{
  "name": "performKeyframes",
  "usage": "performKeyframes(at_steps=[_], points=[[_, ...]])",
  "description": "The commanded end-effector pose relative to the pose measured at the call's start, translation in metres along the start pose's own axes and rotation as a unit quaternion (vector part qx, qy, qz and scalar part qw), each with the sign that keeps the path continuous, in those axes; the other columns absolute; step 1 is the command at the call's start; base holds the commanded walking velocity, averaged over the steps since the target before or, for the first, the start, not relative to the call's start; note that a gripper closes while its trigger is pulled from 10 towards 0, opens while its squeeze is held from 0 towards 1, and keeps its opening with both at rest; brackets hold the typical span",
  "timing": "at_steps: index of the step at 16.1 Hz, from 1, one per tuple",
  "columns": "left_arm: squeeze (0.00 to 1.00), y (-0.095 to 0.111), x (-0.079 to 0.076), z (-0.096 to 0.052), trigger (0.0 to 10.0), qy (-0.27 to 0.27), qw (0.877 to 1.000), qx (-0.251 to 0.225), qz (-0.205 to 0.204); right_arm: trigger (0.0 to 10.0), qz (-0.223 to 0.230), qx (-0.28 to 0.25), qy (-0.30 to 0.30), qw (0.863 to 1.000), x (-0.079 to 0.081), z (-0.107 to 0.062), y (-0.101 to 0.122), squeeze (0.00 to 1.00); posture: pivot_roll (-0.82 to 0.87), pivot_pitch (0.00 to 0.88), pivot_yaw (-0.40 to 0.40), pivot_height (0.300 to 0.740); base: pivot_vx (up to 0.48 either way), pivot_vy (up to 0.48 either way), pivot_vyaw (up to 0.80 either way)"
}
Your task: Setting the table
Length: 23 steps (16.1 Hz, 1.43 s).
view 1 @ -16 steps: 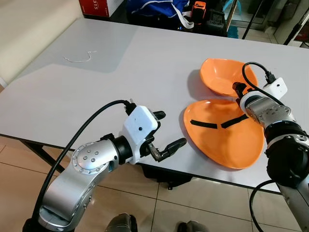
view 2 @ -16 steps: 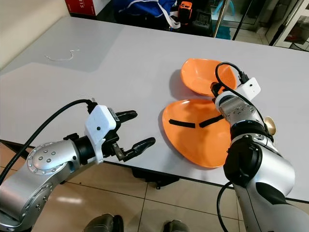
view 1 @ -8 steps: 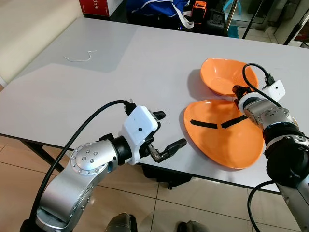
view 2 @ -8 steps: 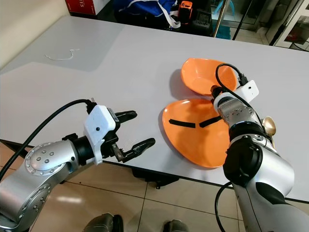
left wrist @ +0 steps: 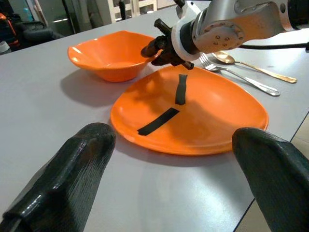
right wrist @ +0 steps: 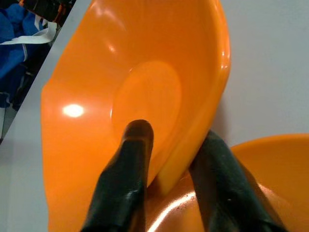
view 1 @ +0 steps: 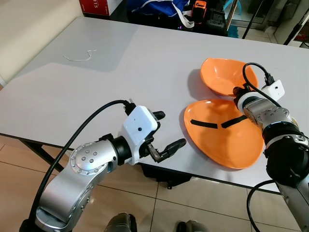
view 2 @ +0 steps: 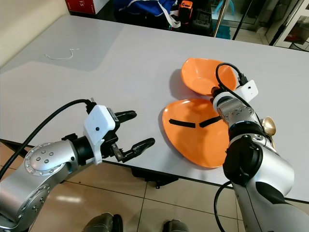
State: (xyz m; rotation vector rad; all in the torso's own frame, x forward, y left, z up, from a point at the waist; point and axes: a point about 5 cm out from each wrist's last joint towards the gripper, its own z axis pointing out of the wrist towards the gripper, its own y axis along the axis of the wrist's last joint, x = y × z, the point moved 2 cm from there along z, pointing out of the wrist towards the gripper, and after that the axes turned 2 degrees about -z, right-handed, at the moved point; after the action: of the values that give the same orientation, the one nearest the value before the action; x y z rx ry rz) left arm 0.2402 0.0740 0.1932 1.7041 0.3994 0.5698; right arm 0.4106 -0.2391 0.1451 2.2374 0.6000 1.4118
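An orange bowl [view 1: 223,75] stands at the right of the grey table [view 1: 120,82], with an orange plate [view 1: 224,137] just in front of it; two black strips lie on the plate. My right gripper [right wrist: 171,140] is at the bowl's near rim, one finger [right wrist: 128,169] inside the bowl and the other outside the wall, still open around the rim. My left gripper [view 1: 166,130] hovers open at the table's front edge, left of the plate, with nothing between its fingers [left wrist: 72,169].
A fork [left wrist: 241,72] and a gold spoon [view 2: 268,126] lie to the right of the plate. A white string [view 1: 79,58] lies at the far left. Bags [view 1: 154,7] and a red box [view 1: 94,6] stand beyond the far edge. Tile floor lies below the front edge.
My right wrist has shifted slightly at the bowl's rim. The bowl, the plate and my left arm stay where they were.
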Motion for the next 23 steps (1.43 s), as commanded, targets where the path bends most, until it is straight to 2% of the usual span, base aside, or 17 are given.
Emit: performKeyframes(at_steps=[1, 18, 19, 20, 23], points=[[0.0, 0.001, -0.002, 0.0, 10.0, -0.003, 1.0, 0.001, 0.004, 0.0, 0.003, -0.004, 0.007, 1.0, 0.005, 0.0, 0.003, 0.0, 0.11, 0.139, -0.038, 0.74, 0.0, 0.0, 0.0], [0.0, 0.001, -0.002, 0.001, 10.0, -0.001, 1.0, 0.001, 0.004, 0.0, 0.009, -0.004, 0.009, 1.0, 0.006, 0.0, 0.003, 0.0, 0.11, 0.128, -0.039, 0.74, 0.0, 0.0, 0.0], [0.0, 0.003, 0.006, 0.012, 10.0, 0.001, 1.0, -0.023, 0.008, 0.0, 0.035, 0.033, 0.113, 0.992, -0.001, -0.034, 0.063, 0.0, 0.0, 0.067, 0.004, 0.74, 0.0, 0.0, 0.0], [0.0, 0.004, 0.006, 0.014, 10.0, 0.0, 1.0, -0.026, 0.008, 0.0, 0.032, 0.037, 0.125, 0.991, -0.001, -0.04, 0.069, 0.0, 0.0, 0.067, 0.004, 0.74, 0.0, 0.0, 0.0], [0.0, 0.009, 0.013, 0.021, 10.0, 0.011, 0.999, -0.037, 0.014, 0.0, 0.039, 0.021, 0.147, 0.988, 0.009, -0.037, 0.065, 0.0, 0.01, 0.06, 0.01, 0.74, 0.0, 0.0, 0.0]])
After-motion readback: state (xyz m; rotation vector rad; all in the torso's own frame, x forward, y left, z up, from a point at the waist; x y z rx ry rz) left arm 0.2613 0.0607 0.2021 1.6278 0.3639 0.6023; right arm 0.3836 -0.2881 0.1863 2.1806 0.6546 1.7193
